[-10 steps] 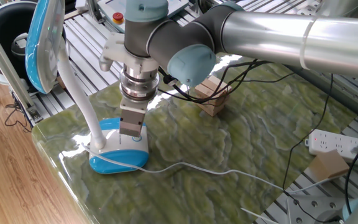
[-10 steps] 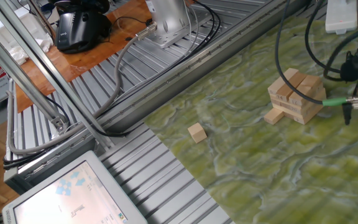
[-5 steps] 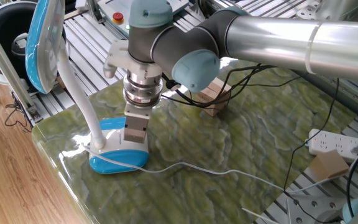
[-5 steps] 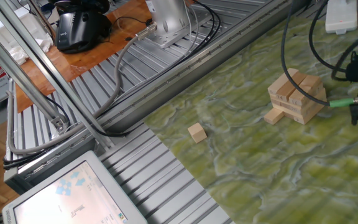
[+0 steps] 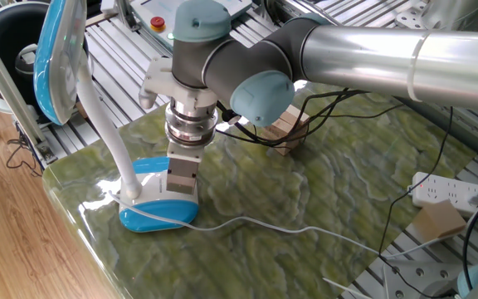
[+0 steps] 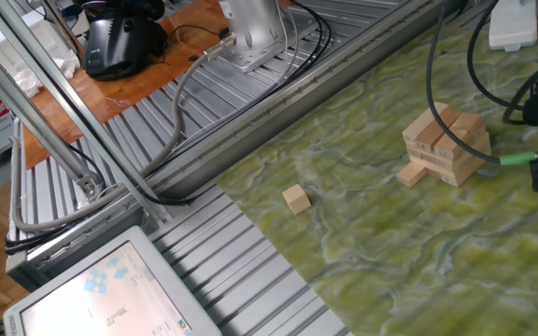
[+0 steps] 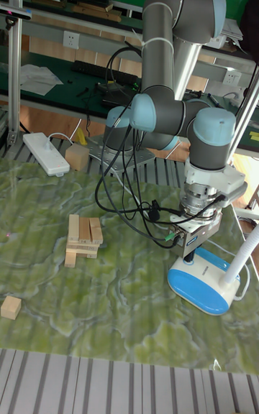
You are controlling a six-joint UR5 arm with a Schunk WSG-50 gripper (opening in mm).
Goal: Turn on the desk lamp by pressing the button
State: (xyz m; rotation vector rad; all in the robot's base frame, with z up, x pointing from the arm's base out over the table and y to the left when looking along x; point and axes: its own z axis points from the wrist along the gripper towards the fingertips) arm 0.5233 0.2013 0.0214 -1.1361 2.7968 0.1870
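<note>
The desk lamp stands at the table's near left corner, with its blue-and-white base [image 5: 152, 212], a white gooseneck [image 5: 106, 124] and a blue-rimmed head [image 5: 60, 58]. My gripper [image 5: 181, 189] points straight down over the base's white top panel, at or just above it. It covers the button, which is hidden in every view. In the tall fixed view the gripper [image 7: 188, 259] tapers to a dark tip right on top of the base [image 7: 205, 286]. No view shows a gap or contact between the fingertips. The other fixed view shows only the arm's cables at its right edge.
The lamp's white cord [image 5: 247, 223] trails right across the table. A stack of wooden blocks [image 5: 285, 129] [image 6: 446, 145] stands behind the arm, and a loose block [image 6: 295, 198] lies apart. A power strip [image 5: 455, 195] and a cardboard box [image 5: 438, 220] sit far right. A red-buttoned box [image 5: 157, 22] is behind.
The gripper has shifted slightly right and lower onto the lamp base. The lamp, cord and blocks have not moved.
</note>
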